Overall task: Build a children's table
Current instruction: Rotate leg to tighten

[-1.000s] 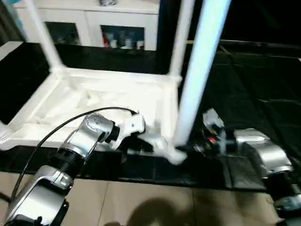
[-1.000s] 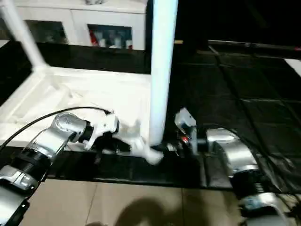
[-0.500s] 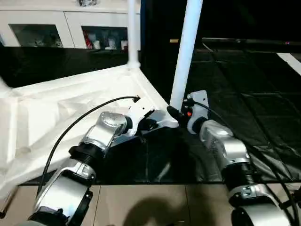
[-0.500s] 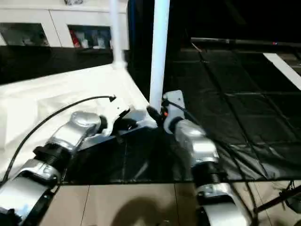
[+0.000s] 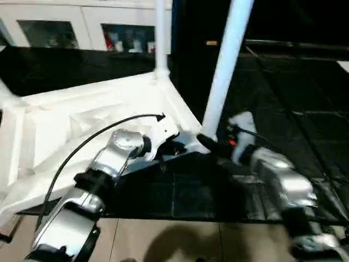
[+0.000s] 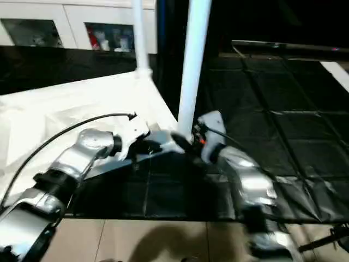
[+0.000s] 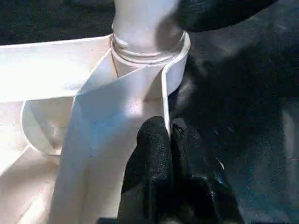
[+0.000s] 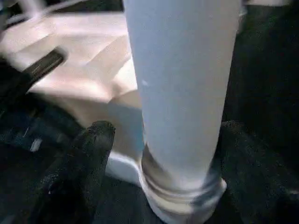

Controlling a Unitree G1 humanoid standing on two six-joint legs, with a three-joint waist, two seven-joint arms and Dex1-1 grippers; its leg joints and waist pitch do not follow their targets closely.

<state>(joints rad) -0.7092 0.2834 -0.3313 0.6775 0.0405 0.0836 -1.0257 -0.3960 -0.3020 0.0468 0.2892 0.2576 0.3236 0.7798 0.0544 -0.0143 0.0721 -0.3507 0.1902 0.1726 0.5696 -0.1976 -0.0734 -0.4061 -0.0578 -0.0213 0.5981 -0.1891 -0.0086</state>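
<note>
On the black floor mat (image 5: 283, 103) lies the white plastic rectangular tabletop (image 5: 82, 125), upside down, its ribbed underside facing up. A long white tapered tube leg (image 5: 224, 71) stands upright in the round corner socket (image 7: 149, 56) nearest the robot, and a second white tube leg (image 5: 161, 35) rises from the far corner on the same side.

At the near corner both arms meet. The left gripper (image 7: 170, 137) has its two black fingers (image 7: 152, 149) pressed close together over the thin upright edge wall of the tabletop, just beside the socket, so the jaws are clamped on that rim. The right gripper (image 8: 161, 140) sits at the base of the near leg with its fingers (image 8: 91, 149) spread wide, one on each side of the tube; the jaws stand open around the leg with a gap showing on one side only, not touching it as far as can be seen. In the left wrist view one black fingertip of the right gripper shows against the leg just above the socket collar.

Behind the tabletop stands a white cabinet with glass doors (image 5: 117, 35). A black cable (image 5: 82, 147) arcs along the silver left forearm (image 5: 109, 164). Pale floor tiles (image 5: 163, 240) show at the near edge of the mat.
</note>
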